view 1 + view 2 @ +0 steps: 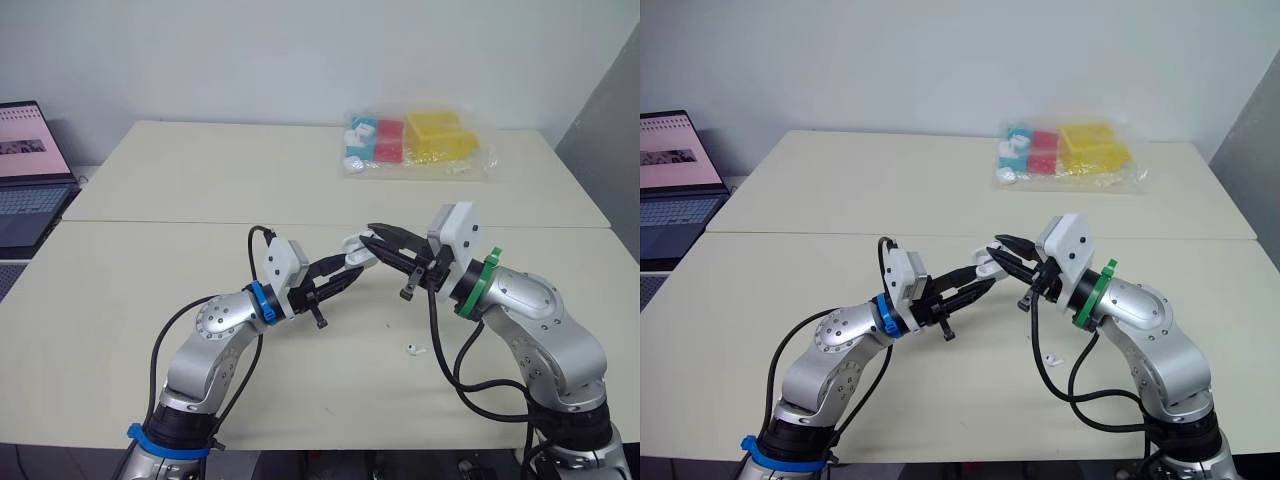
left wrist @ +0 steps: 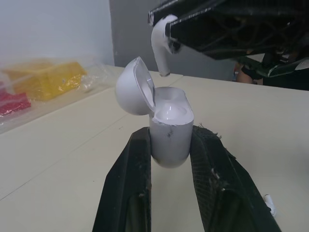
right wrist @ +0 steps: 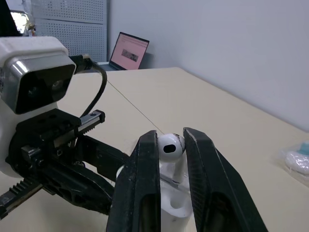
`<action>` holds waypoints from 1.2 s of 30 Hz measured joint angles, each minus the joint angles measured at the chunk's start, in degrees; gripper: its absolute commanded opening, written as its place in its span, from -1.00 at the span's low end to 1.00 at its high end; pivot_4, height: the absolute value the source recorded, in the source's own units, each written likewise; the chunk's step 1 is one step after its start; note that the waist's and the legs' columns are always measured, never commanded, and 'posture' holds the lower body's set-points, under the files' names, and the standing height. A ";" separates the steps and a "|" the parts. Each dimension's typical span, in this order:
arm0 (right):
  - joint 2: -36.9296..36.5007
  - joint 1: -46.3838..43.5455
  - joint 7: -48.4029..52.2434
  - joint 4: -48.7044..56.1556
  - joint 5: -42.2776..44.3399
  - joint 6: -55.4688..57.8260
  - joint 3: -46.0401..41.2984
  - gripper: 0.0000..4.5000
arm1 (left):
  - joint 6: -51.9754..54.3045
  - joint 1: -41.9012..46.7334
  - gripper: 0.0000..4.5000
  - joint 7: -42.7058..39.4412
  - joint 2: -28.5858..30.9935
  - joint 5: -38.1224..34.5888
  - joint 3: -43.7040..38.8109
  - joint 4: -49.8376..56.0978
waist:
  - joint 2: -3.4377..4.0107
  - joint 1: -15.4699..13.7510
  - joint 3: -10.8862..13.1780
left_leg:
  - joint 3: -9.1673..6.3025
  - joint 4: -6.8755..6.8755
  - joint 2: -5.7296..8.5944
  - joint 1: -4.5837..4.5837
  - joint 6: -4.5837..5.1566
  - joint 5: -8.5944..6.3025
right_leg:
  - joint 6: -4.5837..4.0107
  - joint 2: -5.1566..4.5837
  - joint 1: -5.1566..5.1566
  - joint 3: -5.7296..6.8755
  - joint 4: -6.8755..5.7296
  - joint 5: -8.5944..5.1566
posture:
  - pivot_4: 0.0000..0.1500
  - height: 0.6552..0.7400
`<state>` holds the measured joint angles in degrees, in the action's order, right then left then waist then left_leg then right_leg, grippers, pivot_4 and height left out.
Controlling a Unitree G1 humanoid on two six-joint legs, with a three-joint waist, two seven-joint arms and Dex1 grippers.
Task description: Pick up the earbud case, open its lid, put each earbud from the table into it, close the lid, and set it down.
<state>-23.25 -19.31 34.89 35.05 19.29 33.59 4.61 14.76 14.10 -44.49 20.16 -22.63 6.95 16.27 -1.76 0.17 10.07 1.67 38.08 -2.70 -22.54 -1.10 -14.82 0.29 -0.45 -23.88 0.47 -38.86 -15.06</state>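
The right tool (image 1: 378, 238) is clamped on an earbud (image 2: 161, 46), pinching its round head between the two black fingers so that the stem hangs free below. The stem is the long axis here. It points almost straight down, with a slight tilt, at the open mouth of the case (image 2: 169, 135).

The stem tip sits just above the mouth and does not touch it. The case stands upright in the left tool (image 1: 350, 268), gripped by its lower body from both sides. The lid (image 2: 135, 87) is swung back on its hinge, clear of the opening. The two tools meet nose to nose over the middle of the tabletop (image 1: 150, 330), with the case raised off the surface.

By my reckoning the coming move is a short drop along the stem's own line into one of the wells. The slight tilt may need squaring first, or the stem could catch the rim.

A second earbud (image 1: 413, 349) lies on the tabletop nearer than the tools and a little to the right, closest to the right arm. The surface around it is bare and pale. At the far edge lies a clear bag (image 1: 420, 140) of coloured bits, well apart. A laptop (image 1: 30, 170) stands open at the far left.
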 measured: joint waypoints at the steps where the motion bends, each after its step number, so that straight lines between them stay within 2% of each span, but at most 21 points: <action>1: -0.12 0.34 0.00 -0.56 -0.21 -0.71 0.12 -0.83 | 0.00 0.00 -0.66 0.00 0.00 0.00 0.00 0.01 | 0.00 0.00 0.00 | 0.00 0.00 0.00 0.00 0.00 0.00 | 0.00 0.00 0.00 0.00 0.00 0.00 | 1.00 1.00; 13: -0.35 2.48 -0.05 -3.32 -2.43 -7.52 1.83 -0.83 | 0.54 -0.05 -0.66 0.00 0.34 0.00 0.01 0.14 | 0.00 0.00 0.00 | 0.01 -0.01 -0.01 0.00 0.00 0.00 | 0.00 0.00 -0.01 -0.01 0.01 0.00 | 1.00 1.00; 29: -0.47 3.04 -0.26 -3.98 -2.81 -8.52 3.26 -0.83 | 1.33 -0.27 -0.66 0.03 0.39 -0.02 -0.14 1.05 | 0.00 -0.01 0.00 | 0.00 -0.01 -0.01 0.00 0.00 0.00 | 0.00 0.01 -0.01 0.00 0.01 0.00 | 1.00 1.00; 36: -0.34 3.15 -0.53 -3.75 -1.17 -5.64 3.03 0.28 | 1.21 -0.30 -0.66 0.07 0.32 -0.10 -0.18 1.37 | 0.00 -0.01 0.00 | 0.00 -0.01 -0.01 -0.01 0.00 0.00 | 0.00 0.01 -0.02 0.00 0.02 0.00 | 1.00 1.00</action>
<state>-23.59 -16.16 34.36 31.30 18.12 27.95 7.64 15.97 13.80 -44.41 20.48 -22.73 6.77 17.64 -1.76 0.16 10.07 1.66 38.07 -2.71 -22.55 -1.10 -14.82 0.29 -0.45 -23.89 0.47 -38.84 -15.06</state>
